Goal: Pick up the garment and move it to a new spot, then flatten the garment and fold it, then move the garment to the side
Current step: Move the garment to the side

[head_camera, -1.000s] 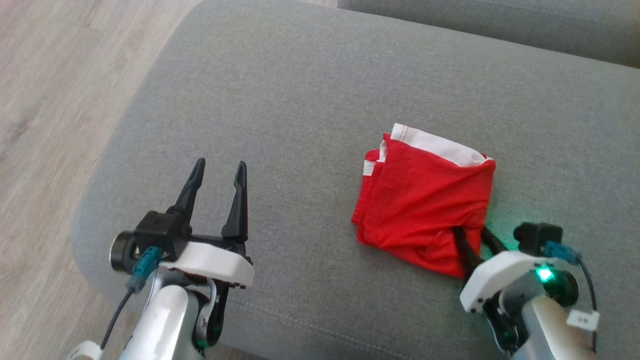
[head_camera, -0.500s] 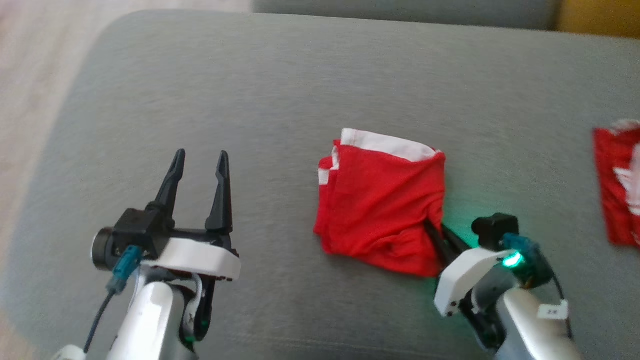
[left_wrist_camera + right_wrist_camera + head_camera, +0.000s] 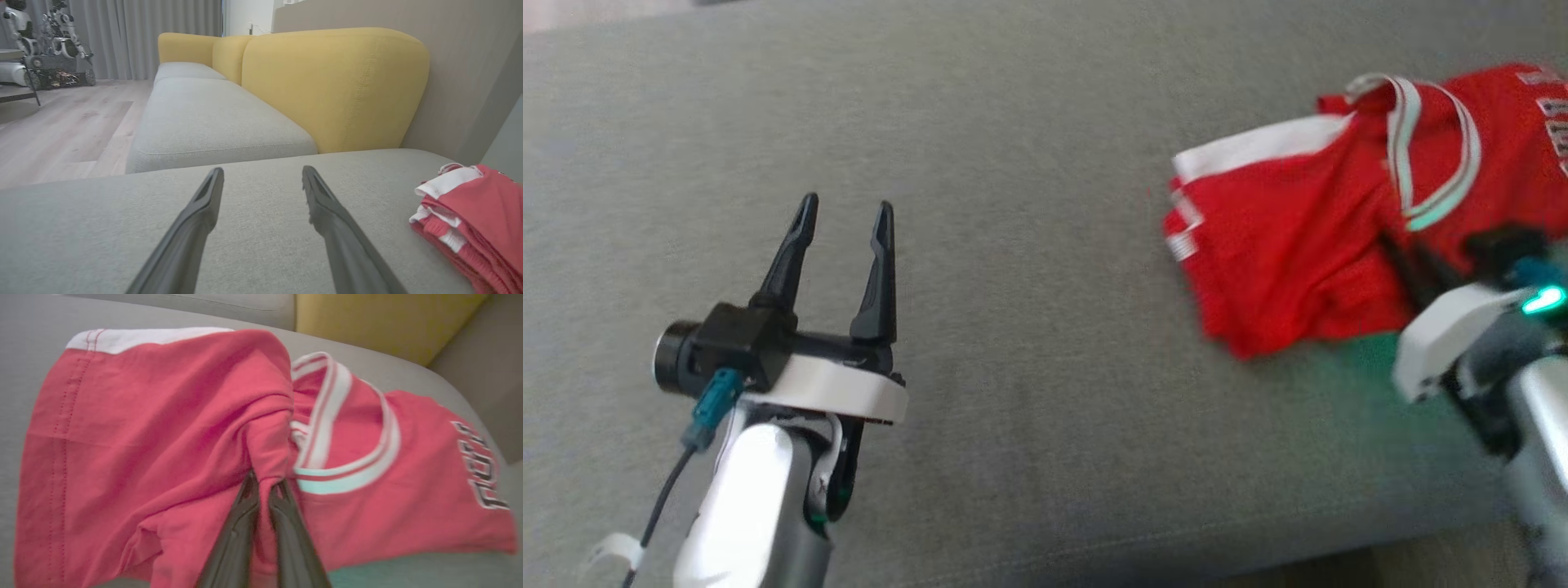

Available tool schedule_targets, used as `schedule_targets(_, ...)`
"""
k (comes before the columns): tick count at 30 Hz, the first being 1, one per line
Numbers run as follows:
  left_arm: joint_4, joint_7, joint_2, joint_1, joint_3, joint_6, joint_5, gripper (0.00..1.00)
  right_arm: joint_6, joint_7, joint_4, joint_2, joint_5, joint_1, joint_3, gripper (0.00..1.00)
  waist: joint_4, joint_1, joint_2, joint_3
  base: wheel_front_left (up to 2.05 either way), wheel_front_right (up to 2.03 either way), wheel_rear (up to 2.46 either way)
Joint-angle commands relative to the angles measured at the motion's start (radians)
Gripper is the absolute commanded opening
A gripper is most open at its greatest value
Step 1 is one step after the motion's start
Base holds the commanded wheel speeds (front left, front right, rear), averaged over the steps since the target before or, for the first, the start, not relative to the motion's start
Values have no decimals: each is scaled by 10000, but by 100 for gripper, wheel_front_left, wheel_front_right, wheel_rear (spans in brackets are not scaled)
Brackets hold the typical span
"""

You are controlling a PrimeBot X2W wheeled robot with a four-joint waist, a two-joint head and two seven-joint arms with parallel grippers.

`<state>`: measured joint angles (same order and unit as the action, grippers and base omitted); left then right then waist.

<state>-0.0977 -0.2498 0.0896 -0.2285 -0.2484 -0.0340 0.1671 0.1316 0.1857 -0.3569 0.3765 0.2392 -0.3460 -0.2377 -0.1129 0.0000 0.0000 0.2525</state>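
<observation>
My left pincer (image 3: 846, 204) hangs just above the grey sofa cushion (image 3: 1045, 122) at my left. Its two dark fingers are spread wide and hold nothing. From the left wrist I look along them and see wooden floor (image 3: 69, 130) at the far left. Next comes a second grey seat (image 3: 212, 118) beyond the cushion's edge, and then a yellow backrest (image 3: 335, 85). Only bare grey fabric lies between the fingertips.

Further right on the cushion, well apart from that pincer, lies the red garment (image 3: 1282, 253). It is bunched in folds, with a white band along its upper edge. My right pincer (image 3: 264, 482) reaches into it from the lower right. Its fingers are drawn narrow, almost together, and a ridge of the red cloth is pinched between the tips. Most of the garment lies against the cushion.

Touching it on the right is more red cloth, with a white striped neckband (image 3: 347, 428) and dark lettering (image 3: 478, 469). I cannot tell whether that is a separate piece. The head view is blurred on this side.
</observation>
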Motion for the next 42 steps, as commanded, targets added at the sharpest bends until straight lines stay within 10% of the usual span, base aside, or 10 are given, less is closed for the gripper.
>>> schedule_targets(1,369,-120,191,-415,286,17,-142,100,-9,17,375,323,88,-331,54,0,-514,0,0,501,0,0,0)
schedule_targets(12,470,-40,439,-1041,49,197,-310,100,-9,98,-381,916,104,-2122,2723,0,-1037,0,0,1518,0,0,0)
schedule_targets(26,471,46,683,-1530,-216,365,-395,100,-9,-545,-2703,-445,-173,-3544,5346,0,-1243,0,0,2465,0,0,0)
schedule_targets(27,474,60,693,-1549,-238,367,-402,100,-9,-573,-2852,-563,-285,-3591,5504,3,-1251,0,0,2477,0,0,0)
schedule_targets(28,481,73,704,-1567,-254,369,-405,100,-9,-629,-2942,-670,-389,-3642,5589,37,-1257,0,0,2487,0,0,0)
schedule_targets(29,489,86,721,-1580,-263,371,-404,100,-9,-709,-2997,-780,-458,-3692,5630,47,-1271,0,0,2487,0,0,0)
schedule_targets(30,488,97,748,-1589,-258,376,-393,100,-9,-764,-3062,-870,-528,-3720,5646,88,-1288,0,0,2474,0,0,0)
schedule_targets(31,475,102,778,-1580,-245,377,-378,100,-9,-837,-3093,-960,-585,-3736,5606,100,-1317,0,0,2440,0,0,0)
schedule_targets(42,267,104,800,-1025,-218,240,-133,100,-9,-1716,-1714,-1490,-1102,-2807,5373,100,-1376,0,0,1453,0,0,0)
